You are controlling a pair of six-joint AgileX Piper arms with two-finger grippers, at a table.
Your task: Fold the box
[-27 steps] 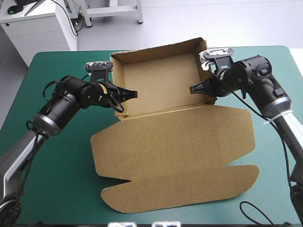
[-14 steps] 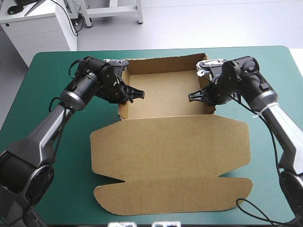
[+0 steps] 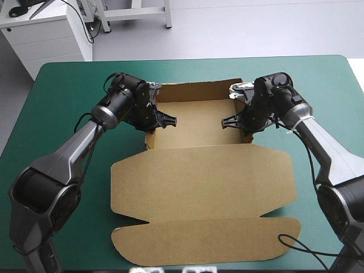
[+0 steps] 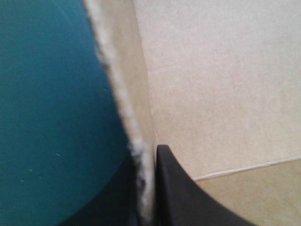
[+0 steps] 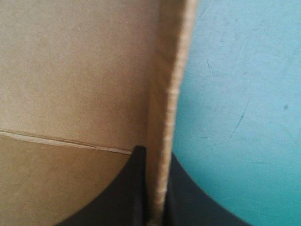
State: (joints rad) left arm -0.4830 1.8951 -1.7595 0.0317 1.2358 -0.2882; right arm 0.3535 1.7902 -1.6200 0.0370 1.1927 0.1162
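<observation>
The brown box stands as an open tray at the far middle of the teal-green table, its lid flat toward the near edge. My left gripper is shut on the tray's left wall. The left wrist view shows that wall's edge pinched in the left gripper, with one black finger inside the tray. My right gripper is shut on the right wall. In the right wrist view this wall runs up from the right gripper, one finger inside.
Bare teal-green cover lies left and right of the box. The lid's front flap reaches close to the table's near edge. A white cabinet stands beyond the far left corner.
Both grippers have come closer together and lower, now clamped on the tray's side walls. The box has turned square to the table and its lid has shifted slightly nearer.
</observation>
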